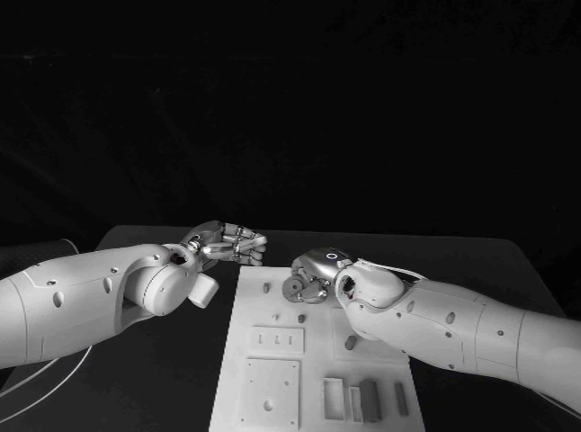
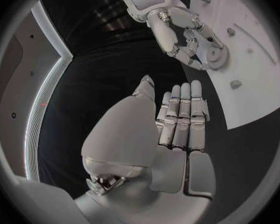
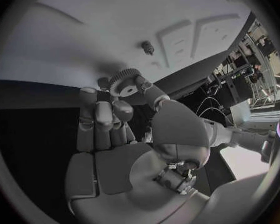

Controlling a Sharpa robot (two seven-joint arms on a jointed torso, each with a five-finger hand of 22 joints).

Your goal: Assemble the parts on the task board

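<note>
Gear (image 3: 123, 83) in right hand (image 1: 319, 276)

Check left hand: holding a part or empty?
Empty. The left hand hovers off the task board, fingers together, nothing in them; the right hand holds the gear.

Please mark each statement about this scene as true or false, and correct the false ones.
1. The right hand holds a toothed gear. True.
2. The left hand grips a part. False: its fingers are curled in, and the left wrist view shows nothing in them.
3. The left hand is over the black table, beside the task board. True.
4. The gear lies alone at the near end of the board. False: the right hand holds it at the far end.
5. Several upright blocks stand at the near end of the board. True.
</note>
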